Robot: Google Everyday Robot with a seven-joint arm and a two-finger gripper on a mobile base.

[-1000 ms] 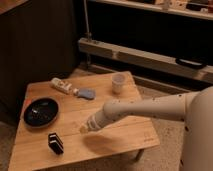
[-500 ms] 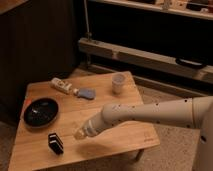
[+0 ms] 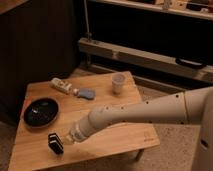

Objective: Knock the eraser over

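Hand (image 3: 66, 139) low over the table (image 3: 125, 132), just right of the eraser (image 3: 55, 142); grip state impossible to tell. Eraser upright near the front left edge, dish (image 3: 41, 111) behind it. Best done as a short sideways push against the upper half, leftward, kept gentle so as not to shove it off the table.

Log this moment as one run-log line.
gripper: beside eraser, low over table | eraser: upright, near front-left edge | knock: not yet done
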